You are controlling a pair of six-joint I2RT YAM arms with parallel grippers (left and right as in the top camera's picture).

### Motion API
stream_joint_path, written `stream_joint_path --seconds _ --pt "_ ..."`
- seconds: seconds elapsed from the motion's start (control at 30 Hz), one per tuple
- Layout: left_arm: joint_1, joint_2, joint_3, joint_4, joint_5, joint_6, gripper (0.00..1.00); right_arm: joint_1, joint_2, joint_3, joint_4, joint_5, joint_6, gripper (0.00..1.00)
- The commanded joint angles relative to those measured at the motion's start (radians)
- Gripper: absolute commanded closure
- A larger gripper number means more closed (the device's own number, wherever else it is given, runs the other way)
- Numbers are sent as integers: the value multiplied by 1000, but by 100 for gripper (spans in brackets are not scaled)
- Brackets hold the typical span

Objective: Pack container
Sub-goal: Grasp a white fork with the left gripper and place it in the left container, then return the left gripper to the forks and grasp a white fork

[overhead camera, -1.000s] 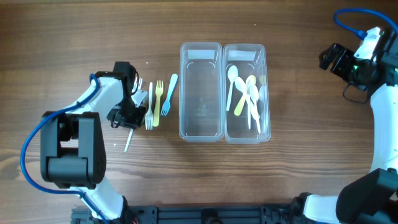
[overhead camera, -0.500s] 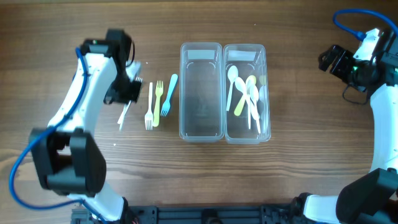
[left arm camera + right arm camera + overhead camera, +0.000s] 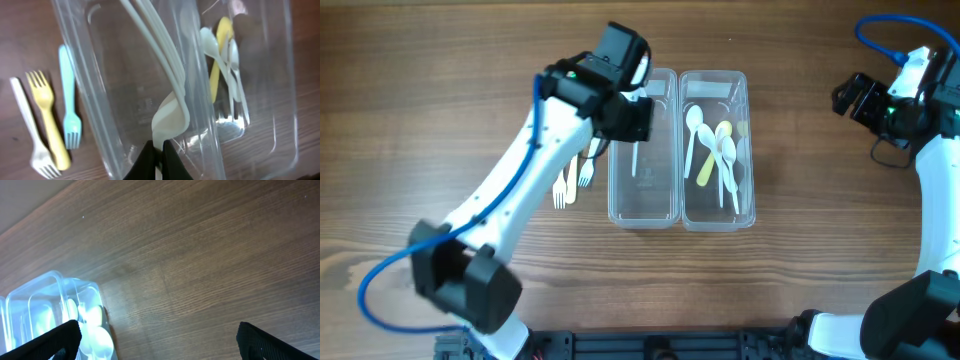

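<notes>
over the left container (image 3: 655,200), one of two clear containers at the middle of the overhead frame, the left gripper (image 3: 159,156) is pinched shut on one white utensil (image 3: 170,120). its long handle runs up across that container's inside, and i cannot tell which kind of utensil it is. the right container (image 3: 715,88) sits just beside the first and holds one yellow spoon (image 3: 712,160) and what look like four white spoons (image 3: 693,122). left of the containers, three forks lie side by side on the wooden table (image 3: 820,260): one white fork (image 3: 31,142), one yellow fork (image 3: 47,125) and one blue fork (image 3: 69,100). at the right edge the right gripper (image 3: 157,342) hangs with its fingers spread wide, gripping nothing.
</notes>
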Motion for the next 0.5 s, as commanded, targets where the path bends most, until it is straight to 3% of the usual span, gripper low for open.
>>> stream_joint_path --seconds 0.0,0.07,0.1,0.27,0.33,0.47 --pt "-11 119 9 14 49 -80 89 2 -19 26 -5 -8 64 0" --pt "-16 146 9 21 66 -77 78 2 -19 26 -5 -8 66 0" --pt "-16 148 9 22 85 -77 66 2 -19 26 -5 -8 65 0" --pt "22 73 30 12 86 -55 37 2 -19 26 -6 -8 65 0" --pt "60 20 32 -3 71 -10 33 2 -19 26 -7 -8 65 0" --pt "149 -29 32 -65 -54 30 36 2 -19 26 -6 -8 65 0"
